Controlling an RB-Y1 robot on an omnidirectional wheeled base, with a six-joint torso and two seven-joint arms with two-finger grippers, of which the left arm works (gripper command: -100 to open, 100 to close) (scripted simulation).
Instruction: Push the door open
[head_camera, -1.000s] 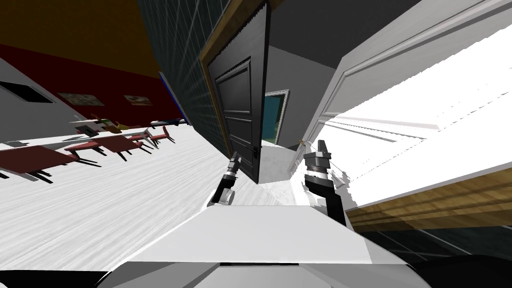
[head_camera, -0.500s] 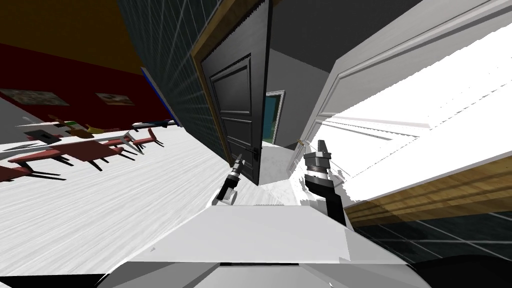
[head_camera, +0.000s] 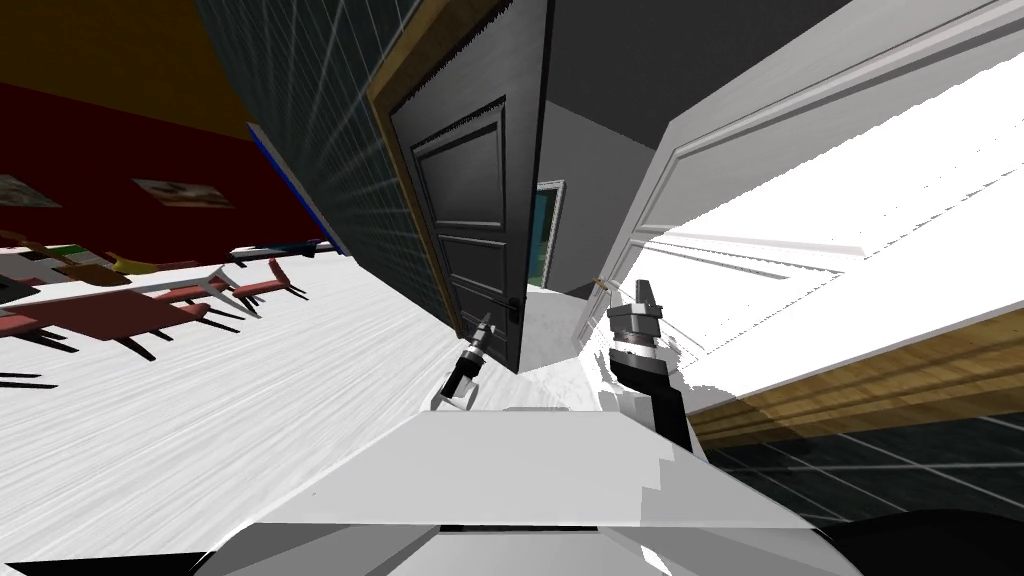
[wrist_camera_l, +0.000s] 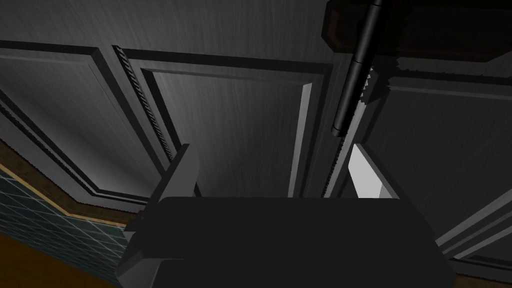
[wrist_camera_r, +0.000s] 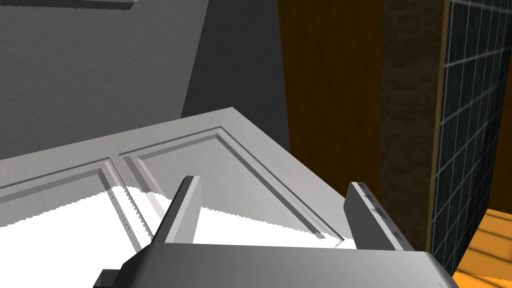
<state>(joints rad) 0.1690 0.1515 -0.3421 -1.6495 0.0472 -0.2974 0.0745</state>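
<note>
Black door (head_camera: 470, 230) stands in the upper middle of the head view, panelled, set in a wooden frame (head_camera: 400, 70); it is ajar, its free edge turned toward the camera, with a gap on its right side showing a grey floor and a teal panel (head_camera: 541, 240) beyond; black handle (head_camera: 513, 308) sits low on the door by that free edge

Left gripper (head_camera: 483, 330) is at centre frame in the head view, just above the chest tip, pointing up at the lower part of the black door, just beside the handle; in the left wrist view the left gripper (wrist_camera_l: 270, 150) has its 2 fingers spread wide with nothing between them; the door's recessed panel lies straight past them and the handle lever (wrist_camera_l: 355, 75) lies just beyond 1 finger (wrist_camera_l: 367, 175); cannot tell if the fingertips touch the door face

Right gripper (head_camera: 645, 292) is right of centre in the head view, on a dark forearm, pointing up in front of a white door (head_camera: 800, 230) that fills the right half of the frame; in the right wrist view the right gripper (wrist_camera_r: 274, 183) also has its fingers apart, holding nothing, with the white door's panels past them

Dark tiled wall (head_camera: 330, 150) runs left of the wooden frame; red tables and chairs (head_camera: 110, 315) stand at the left edge on a white floor (head_camera: 250, 400), well apart from both arms; red wall (head_camera: 100, 150) with 2 pictures sits at upper left
</note>
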